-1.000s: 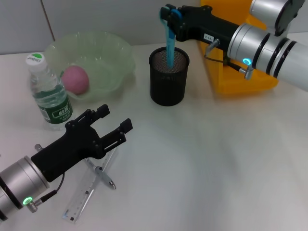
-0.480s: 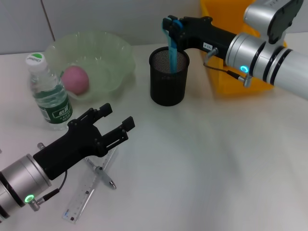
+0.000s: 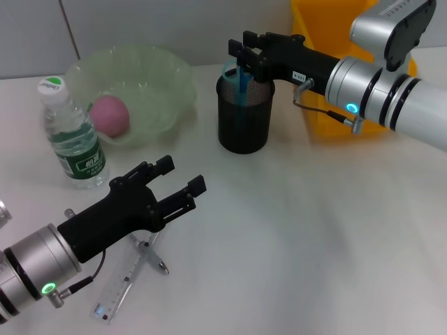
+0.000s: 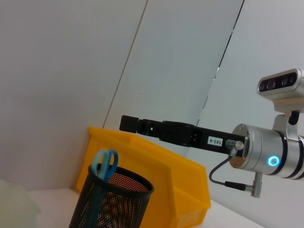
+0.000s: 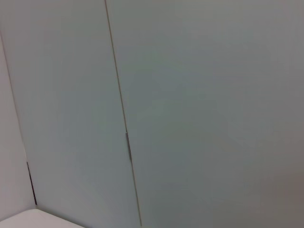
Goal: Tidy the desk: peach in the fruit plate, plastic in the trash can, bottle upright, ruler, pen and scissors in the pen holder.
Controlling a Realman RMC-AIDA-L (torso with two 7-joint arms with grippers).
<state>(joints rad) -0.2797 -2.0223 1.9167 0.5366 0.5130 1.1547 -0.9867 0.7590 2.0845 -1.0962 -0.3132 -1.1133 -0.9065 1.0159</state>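
The blue scissors (image 3: pixel 238 83) stand inside the black mesh pen holder (image 3: pixel 242 122); their handles show above its rim in the left wrist view (image 4: pixel 105 163). My right gripper (image 3: pixel 242 47) is open just above the holder's rim and also shows in the left wrist view (image 4: pixel 130 124). My left gripper (image 3: pixel 180 176) is open and empty, hovering over the clear ruler (image 3: pixel 116 295) and the pen (image 3: pixel 151 256) lying on the table. The pink peach (image 3: pixel 110 115) lies in the pale green fruit plate (image 3: pixel 170 72). The water bottle (image 3: pixel 70 136) stands upright at the left.
A yellow bin (image 3: pixel 323 112) stands behind and to the right of the pen holder, under my right arm; it shows in the left wrist view too (image 4: pixel 176 189). The right wrist view shows only a wall. No plastic scrap is in view.
The scissors have dropped from my right gripper into the pen holder, and that gripper has opened and lowered. My left gripper has shifted slightly to the right.
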